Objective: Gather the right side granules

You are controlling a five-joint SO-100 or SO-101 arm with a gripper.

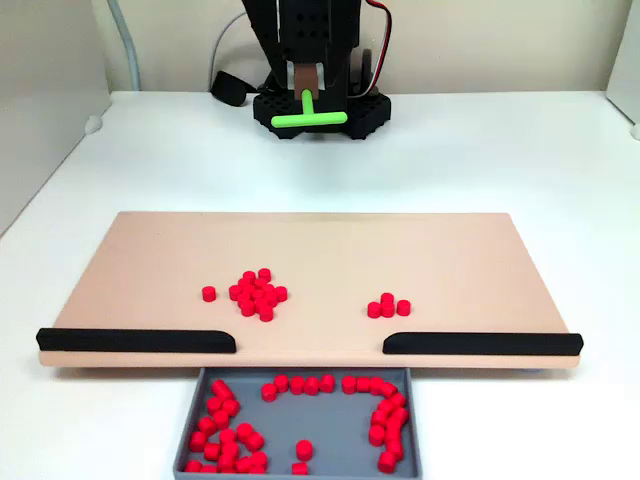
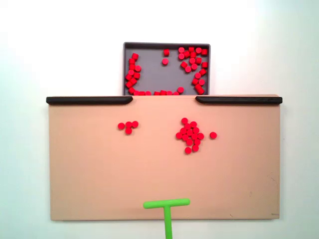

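The gripper sits back at the arm's base, closed on the stem of a green T-shaped pusher, well apart from the pellets.

Going out from the arm in the overhead-style fixed view: the pusher's crossbar hangs over the near edge of the tan board. Mid-board, right of centre, is the bigger bunch of granules, with one stray just beside it. The small bunch of four lies left, then the black rails, the gap and the grey tray.

Risks, I'd guess:
- The short bar lets pellets roll off its ends.
- The stray gets missed.
- An off-line push jams pellets against the right rail.
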